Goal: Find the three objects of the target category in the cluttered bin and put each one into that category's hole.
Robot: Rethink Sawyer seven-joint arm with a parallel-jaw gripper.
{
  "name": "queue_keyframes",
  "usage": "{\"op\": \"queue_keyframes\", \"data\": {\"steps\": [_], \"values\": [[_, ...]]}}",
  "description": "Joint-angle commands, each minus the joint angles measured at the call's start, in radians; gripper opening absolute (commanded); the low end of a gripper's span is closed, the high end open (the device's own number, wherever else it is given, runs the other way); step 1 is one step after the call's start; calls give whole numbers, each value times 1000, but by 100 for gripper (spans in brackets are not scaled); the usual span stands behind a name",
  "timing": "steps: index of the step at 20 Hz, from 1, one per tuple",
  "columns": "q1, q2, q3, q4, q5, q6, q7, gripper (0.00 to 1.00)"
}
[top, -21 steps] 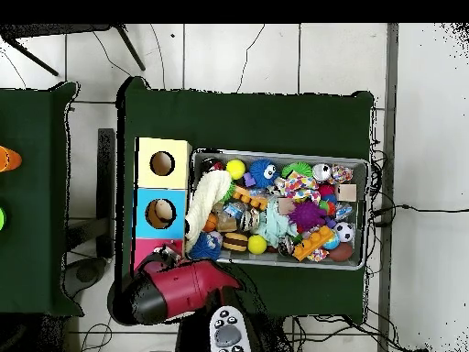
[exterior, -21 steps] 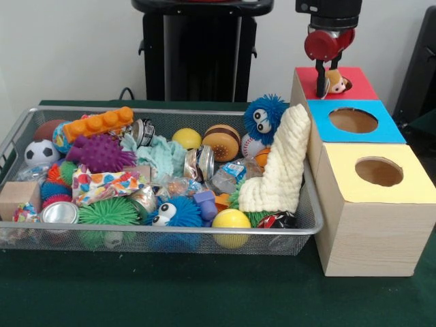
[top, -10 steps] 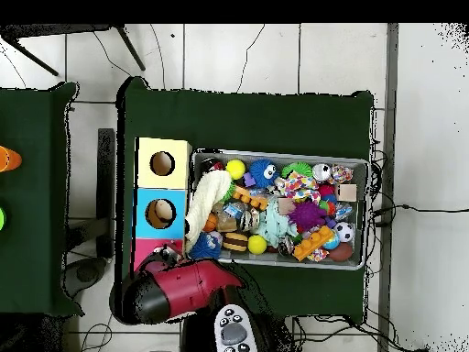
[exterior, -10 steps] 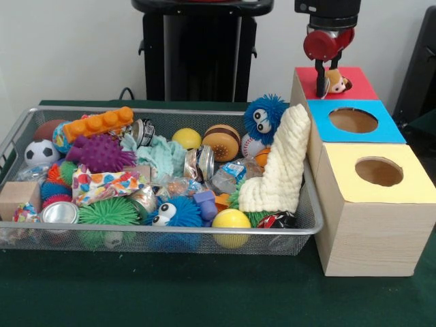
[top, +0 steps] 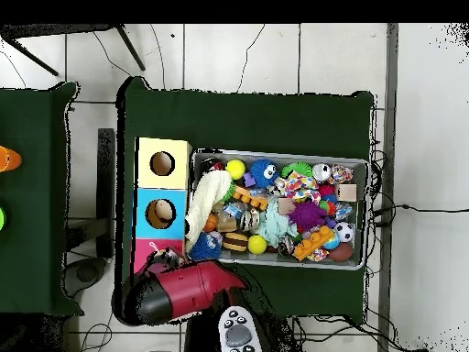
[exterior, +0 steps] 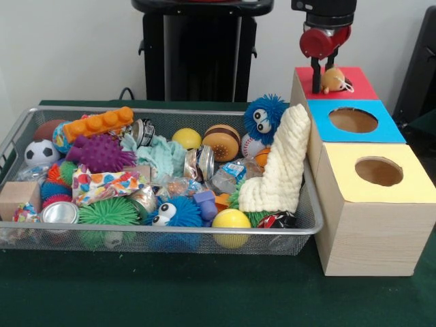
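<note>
Over the red box (exterior: 354,83), the gripper (exterior: 316,70) looks empty, fingers slightly parted, though unclear. A small tan toy (exterior: 333,80) now sits at the hole's rim, seemingly not yet dropped through.

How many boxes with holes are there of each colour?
Red box: 1
Blue box: 1
Yellow box: 1
Total: 3
</note>
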Motion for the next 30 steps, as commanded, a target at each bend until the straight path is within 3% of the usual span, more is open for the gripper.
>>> {"op": "queue_keyframes", "data": {"steps": [1, 16, 22, 27, 30], "values": [[-45, 93, -11, 178, -55, 356, 41, 100], [-39, 79, -9, 173, -48, 374, 65, 100], [-52, 53, -8, 188, -31, 256, 117, 100], [-89, 39, 15, 206, -11, 22, 200, 100], [-120, 9, 50, 213, 12, -63, 227, 100]]}}
